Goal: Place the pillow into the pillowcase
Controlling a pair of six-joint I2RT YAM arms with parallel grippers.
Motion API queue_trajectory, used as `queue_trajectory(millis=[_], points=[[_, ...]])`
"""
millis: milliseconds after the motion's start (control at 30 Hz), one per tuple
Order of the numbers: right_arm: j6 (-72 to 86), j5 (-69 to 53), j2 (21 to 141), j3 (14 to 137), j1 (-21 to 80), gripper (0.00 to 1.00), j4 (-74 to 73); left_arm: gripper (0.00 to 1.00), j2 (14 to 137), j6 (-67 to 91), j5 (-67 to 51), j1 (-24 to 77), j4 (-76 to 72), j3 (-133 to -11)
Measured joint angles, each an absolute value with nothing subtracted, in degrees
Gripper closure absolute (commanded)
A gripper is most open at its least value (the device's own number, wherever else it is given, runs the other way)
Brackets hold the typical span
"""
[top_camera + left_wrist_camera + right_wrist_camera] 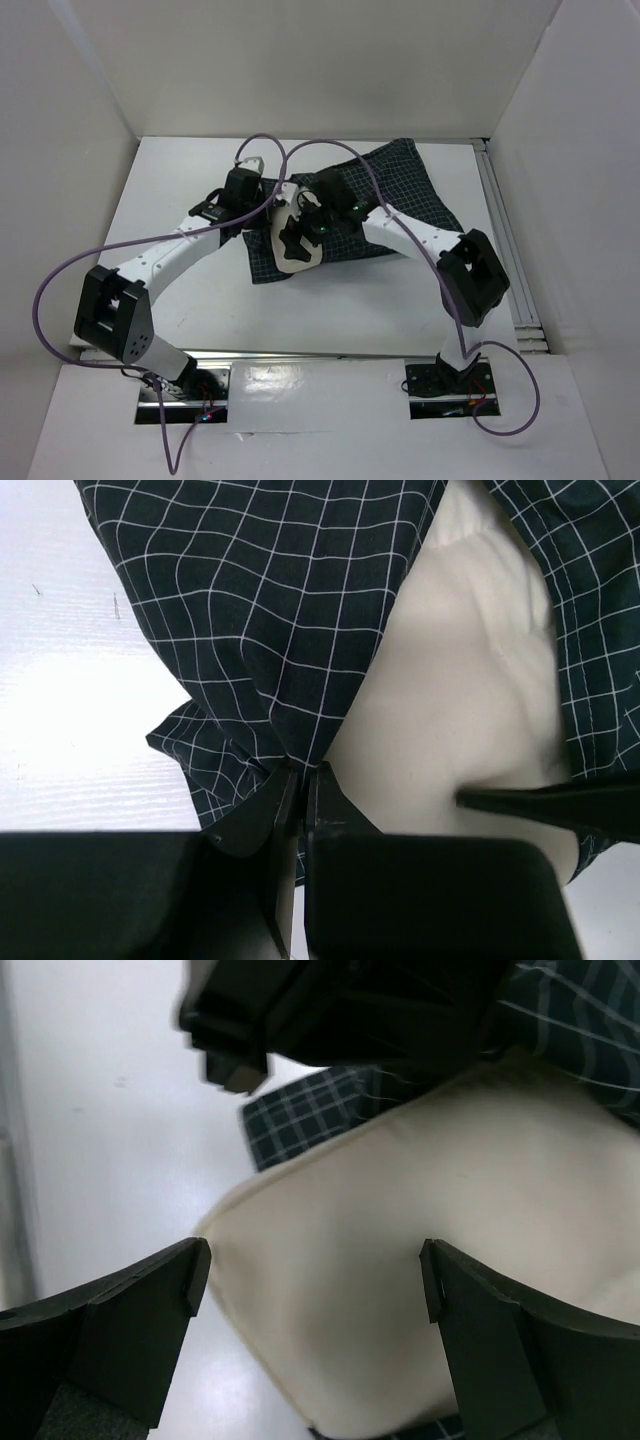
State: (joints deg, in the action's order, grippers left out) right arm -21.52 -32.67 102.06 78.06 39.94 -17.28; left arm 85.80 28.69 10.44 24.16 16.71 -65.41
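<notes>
**Gripper positions at the pillowcase opening**

Left gripper: we find its two black fingers pressed together on a fold of cloth. They pinch the edge of the limp, dark navy-green fabric pillowcase with a fine light grid check, at the rim of its opening. To the left of this pinch point a corner of the checked cloth lies flat on the white table.

Just right of the pinch point we see the soft, plump, cream fabric pillow. Its exposed end bulges out of the opening, with checked cloth on both sides of it. In the top view this cream end sits at the near-left corner of the pillowcase. The rest of the case extends away to the far right and looks flat.

Right gripper: its fingers are spread wide and hold nothing. In the right wrist view the rounded cream end of the pillow lies between and beyond the two dark fingers. We cannot tell whether either pad touches the fabric. The two grippers stand close together over the opening.
</notes>
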Motion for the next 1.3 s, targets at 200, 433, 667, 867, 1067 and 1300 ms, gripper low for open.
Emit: queue_trajectory(millis=[200,433,667,867,1067,1300], points=[[-22.7,-13.3,102.6,71.9,45.7,0.0,-5.9,1.0,86.1,28.7,10.0,24.1,17.0,-65.4],[-24.3,5.5,103.0,64.6,50.1,1.0,11.0,1.0,86.1,28.5,10.0,24.1,17.5,-65.4],[-13.6,11.4,105.1,68.1,47.7,1.0,14.3,1.0,86.0,27.6,10.0,23.8,14.5,-65.4],[0.4,14.1,108.8,76.1,45.3,1.0,10.9,1.0,85.1,26.3,8.1,23.7,12.8,-65.4],[13.5,16.7,118.2,87.3,45.1,1.0,3.3,1.0,82.6,24.1,6.9,23.1,12.5,-65.7],[19.3,12.8,123.9,87.9,44.8,1.0,5.8,1.0,82.3,24.0,6.0,22.9,17.5,-69.8]])
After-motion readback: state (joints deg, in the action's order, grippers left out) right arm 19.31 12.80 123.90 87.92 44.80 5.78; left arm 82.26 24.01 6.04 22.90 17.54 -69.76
